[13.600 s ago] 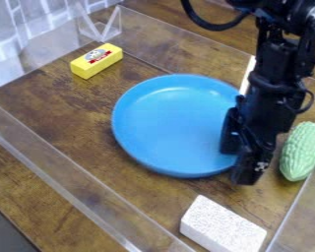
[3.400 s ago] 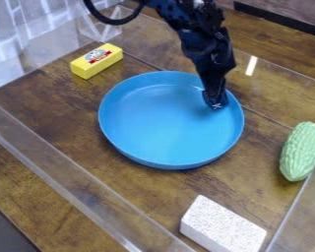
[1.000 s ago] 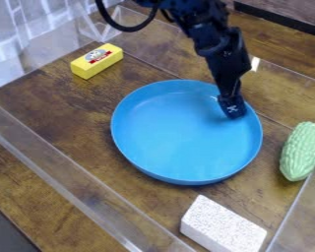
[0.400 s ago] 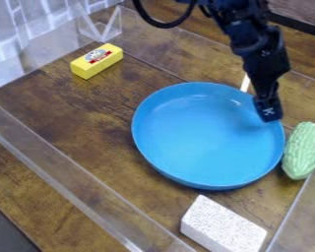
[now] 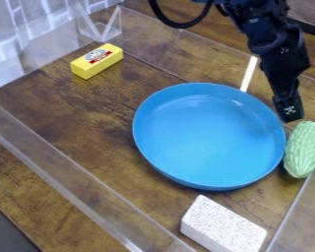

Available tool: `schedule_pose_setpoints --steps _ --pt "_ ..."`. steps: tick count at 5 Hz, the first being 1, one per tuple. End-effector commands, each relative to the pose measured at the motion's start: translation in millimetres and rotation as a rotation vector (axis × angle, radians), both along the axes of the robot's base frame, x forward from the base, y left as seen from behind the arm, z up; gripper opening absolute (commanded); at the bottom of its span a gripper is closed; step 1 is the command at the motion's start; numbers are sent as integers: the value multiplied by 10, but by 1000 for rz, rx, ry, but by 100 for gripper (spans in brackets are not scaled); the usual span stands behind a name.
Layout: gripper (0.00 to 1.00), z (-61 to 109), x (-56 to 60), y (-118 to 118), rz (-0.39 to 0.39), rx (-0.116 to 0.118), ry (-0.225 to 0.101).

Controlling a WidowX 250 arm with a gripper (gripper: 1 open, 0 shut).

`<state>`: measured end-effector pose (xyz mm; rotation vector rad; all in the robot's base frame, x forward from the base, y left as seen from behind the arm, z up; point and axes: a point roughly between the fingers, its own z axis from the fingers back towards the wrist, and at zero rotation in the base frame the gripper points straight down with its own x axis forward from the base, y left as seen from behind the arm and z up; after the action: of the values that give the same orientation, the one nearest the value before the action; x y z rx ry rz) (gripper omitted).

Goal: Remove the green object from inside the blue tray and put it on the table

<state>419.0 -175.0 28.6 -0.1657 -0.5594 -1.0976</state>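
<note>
The green gourd (image 5: 305, 150) lies outside the blue dish (image 5: 209, 136), on the dark wooden worktop (image 5: 71, 140) by its right edge, right next to the dish's rim. So I judge the job as good as done: the gourd is out and down on the wood, and all I have left is to draw the arm away. The gourd is pale green, longish and rounded, with a ridged, bumpy skin, and lies lengthwise up and down my view. Just above it is my black pincer (image 5: 289, 108); I take it to be shut, with nothing in its hold. Beyond the dish, the white speckled block (image 5: 223, 225) lies toward the near right corner, and the yellow box (image 5: 95, 61) sits toward the far left corner.
</note>
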Motion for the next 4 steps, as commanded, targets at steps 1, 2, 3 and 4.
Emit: schedule_pose_setpoints --steps 1,2,3,4 --pt "100 -570 -106 -124 -2 26 54" --pt "100 -663 -79 -102 -32 20 68" --pt "100 -729 -41 -39 -65 16 80" --pt "100 -782 -7 70 -89 15 93"
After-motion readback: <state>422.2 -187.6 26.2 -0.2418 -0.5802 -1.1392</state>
